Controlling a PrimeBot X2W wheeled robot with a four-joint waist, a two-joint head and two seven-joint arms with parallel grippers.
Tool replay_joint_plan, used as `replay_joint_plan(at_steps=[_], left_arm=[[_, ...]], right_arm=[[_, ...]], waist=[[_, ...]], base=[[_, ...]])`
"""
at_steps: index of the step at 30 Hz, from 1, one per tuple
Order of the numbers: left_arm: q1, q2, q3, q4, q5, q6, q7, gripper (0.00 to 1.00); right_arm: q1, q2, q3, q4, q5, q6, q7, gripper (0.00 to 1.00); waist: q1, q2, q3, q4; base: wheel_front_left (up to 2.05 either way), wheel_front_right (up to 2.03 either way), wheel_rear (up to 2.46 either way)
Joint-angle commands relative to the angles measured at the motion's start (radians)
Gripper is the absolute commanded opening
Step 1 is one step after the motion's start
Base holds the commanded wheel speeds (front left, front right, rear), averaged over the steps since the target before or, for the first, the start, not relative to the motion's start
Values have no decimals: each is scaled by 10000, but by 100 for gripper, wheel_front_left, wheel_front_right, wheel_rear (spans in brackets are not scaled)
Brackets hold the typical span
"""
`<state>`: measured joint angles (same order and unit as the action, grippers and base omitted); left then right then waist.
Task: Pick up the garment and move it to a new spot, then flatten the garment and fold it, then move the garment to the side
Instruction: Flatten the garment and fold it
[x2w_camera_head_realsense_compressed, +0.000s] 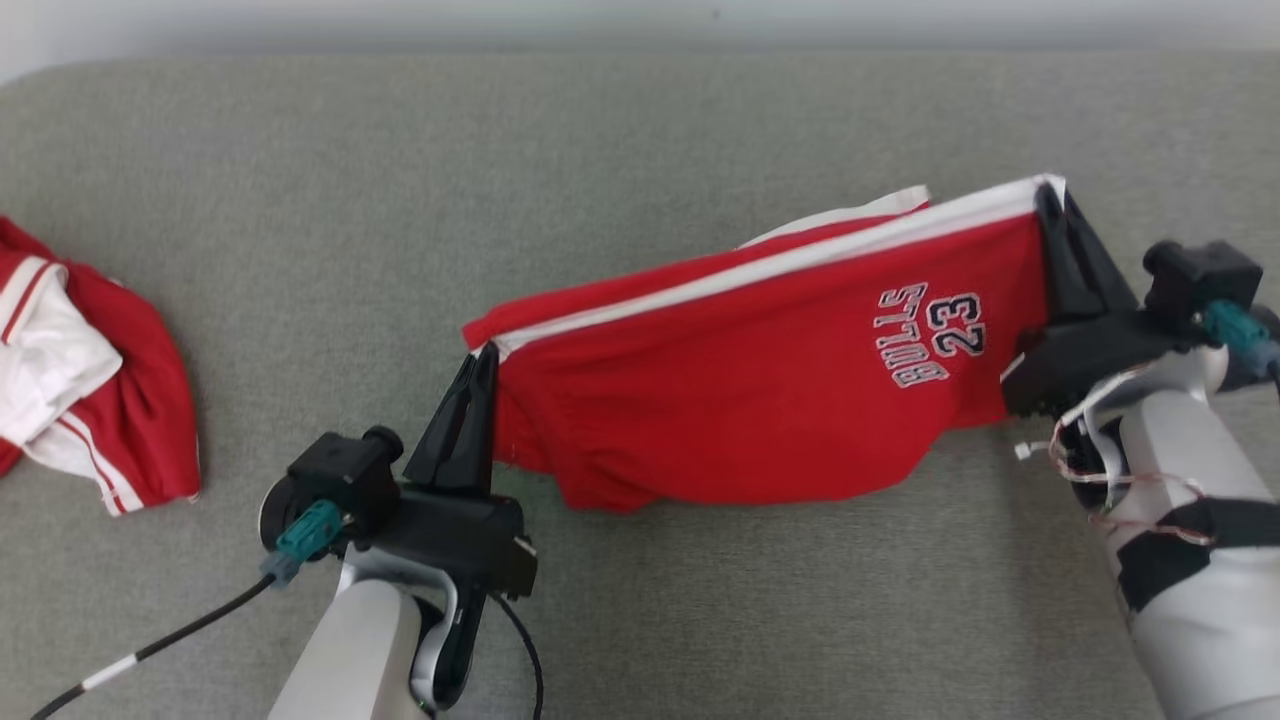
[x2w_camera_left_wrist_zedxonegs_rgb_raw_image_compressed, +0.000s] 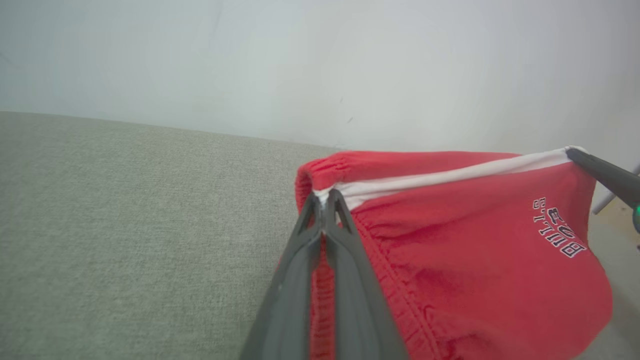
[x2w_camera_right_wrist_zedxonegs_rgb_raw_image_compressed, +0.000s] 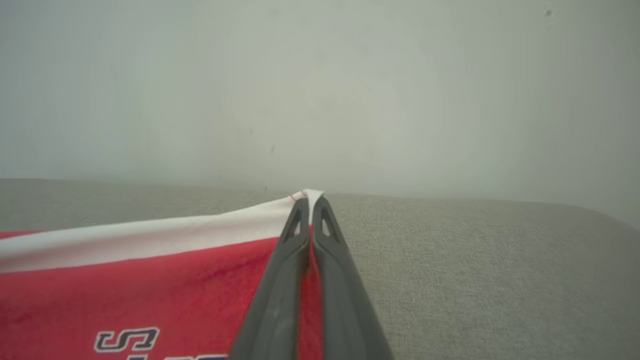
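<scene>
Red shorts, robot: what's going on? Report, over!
Left gripper shut on red shorts, waistband end. Right gripper shut on other corner. Shorts stretched between them, sagging. Red-and-white garment lies apart, left.

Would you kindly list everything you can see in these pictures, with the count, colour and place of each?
shorts: one, red with a white stripe and "BULLS 23" print, stretched between the two grippers over the middle of the surface.
crumpled garment: one, red and white, lying at the left edge of the surface.
surface: one, grey woven fabric, under everything.
wall: one, pale, behind the surface.
cable: one, black with a white band, lower left.
left gripper: one, dark, shut on the left end of the shorts.
right gripper: one, dark, shut on the right end of the shorts.
forearms: two, pale, lower left and lower right.
</scene>
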<state>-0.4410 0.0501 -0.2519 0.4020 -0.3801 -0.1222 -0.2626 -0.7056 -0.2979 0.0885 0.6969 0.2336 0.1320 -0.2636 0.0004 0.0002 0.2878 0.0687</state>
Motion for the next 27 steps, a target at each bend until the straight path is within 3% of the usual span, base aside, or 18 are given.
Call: replay_joint_plan(at_steps=[1,12,13,14,15,16,17,27], left_arm=[[-239,7,-84,32,-109,96,-33,0],[-845,7,-794,-11,-237,607,-33,0],[-836,7,-801,3,-244,642,-33,0],[-828,6,-811,9,-242,693,-33,14],[-819,6,-809,3,-212,706,-33,50],[-795,6,-799,8,-187,748,-33,88],[-753,8,-778,25,-162,783,-33,100],[-245,6,-457,-118,185,968,-33,100]], right_arm=[[-286,-82,87,113,-25,-27,-10,0],[-1333,-234,399,1052,-203,-27,-10,0],[-1347,-217,355,1088,-214,-27,-10,45],[-1325,-180,315,1152,-214,-27,-10,81],[-1314,-164,280,1179,-223,-27,-10,100],[-1295,-162,223,1189,-230,-27,-10,100],[-1248,-149,174,1194,-239,-27,-10,100],[-574,21,-120,762,-217,-27,-8,100]], waist=[[-4,-2,657,511],[-4,-2,1125,710],[-4,-2,1124,705],[-4,-2,1118,697],[-4,-2,1110,688],[-4,-2,1095,672],[-4,-2,1065,649],[-4,-2,697,425]], base=[[0,0,0],[0,0,0],[0,0,0],[0,0,0],[0,0,0],[0,0,0],[0,0,0],[0,0,0]])
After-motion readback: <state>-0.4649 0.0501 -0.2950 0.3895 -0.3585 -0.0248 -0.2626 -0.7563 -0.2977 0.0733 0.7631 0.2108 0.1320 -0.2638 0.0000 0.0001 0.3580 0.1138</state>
